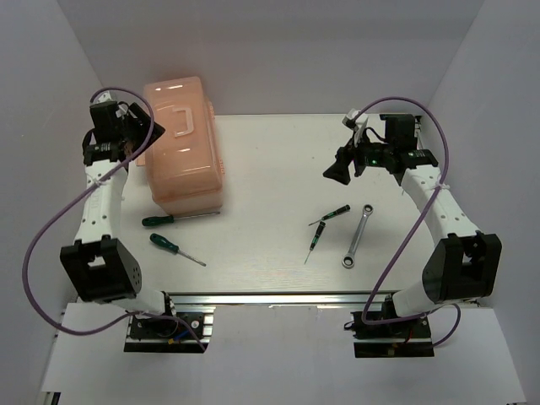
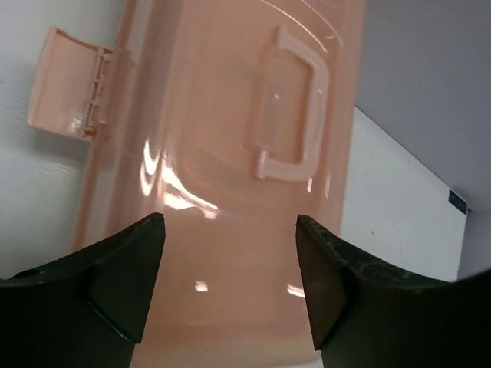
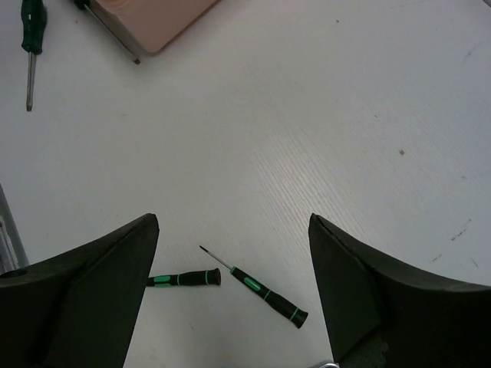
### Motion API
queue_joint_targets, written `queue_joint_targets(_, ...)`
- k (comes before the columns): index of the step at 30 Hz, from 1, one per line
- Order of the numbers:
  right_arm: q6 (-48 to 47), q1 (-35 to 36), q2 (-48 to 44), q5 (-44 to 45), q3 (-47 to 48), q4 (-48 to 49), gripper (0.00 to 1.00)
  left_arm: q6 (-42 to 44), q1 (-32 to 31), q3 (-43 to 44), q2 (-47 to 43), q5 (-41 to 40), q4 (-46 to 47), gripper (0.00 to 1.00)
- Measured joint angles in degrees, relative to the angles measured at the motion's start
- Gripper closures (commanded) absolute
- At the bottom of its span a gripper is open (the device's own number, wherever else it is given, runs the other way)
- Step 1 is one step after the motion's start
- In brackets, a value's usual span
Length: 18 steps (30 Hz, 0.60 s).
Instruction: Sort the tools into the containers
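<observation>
The salmon-pink toolbox [image 1: 181, 156] stands closed at the back left, its lid handle [image 1: 181, 114] on top. My left gripper [image 1: 145, 135] is open and empty, hovering at the box's left side; in the left wrist view the lid [image 2: 230, 115] and handle [image 2: 295, 107] fill the space beyond my open gripper [image 2: 230, 261]. Two long green screwdrivers [image 1: 173, 218] [image 1: 173, 248] lie in front of the box. Two tiny screwdrivers [image 1: 331, 216] [image 1: 314, 240] and the silver wrench [image 1: 358, 236] lie at centre right. My right gripper [image 1: 337, 173] is open, empty, above them; both tiny screwdrivers [image 3: 184, 278] [image 3: 265, 291] show below it [image 3: 234, 261].
White walls close in the table at the back and both sides. A latch flap [image 2: 69, 84] hangs open on the toolbox's side. The right wrist view shows a box corner [image 3: 153, 19] and two long screwdrivers [image 3: 31, 38] far off. An aluminium rail [image 1: 278, 297] edges the front.
</observation>
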Motion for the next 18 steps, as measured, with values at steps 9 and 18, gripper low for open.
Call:
queue_joint_targets(9,4.33,0.0,0.0,-1.51,-1.22,4.46,0.11,3.76,1.55,9.81,13.22,-0.35,-0.57,0.18)
queue_joint_targets(18,5.09,-0.02,1.68,-1.66,-1.51,5.14,0.11,10.71,1.33,16.59,21.0,-5.7,-3.63,0.19)
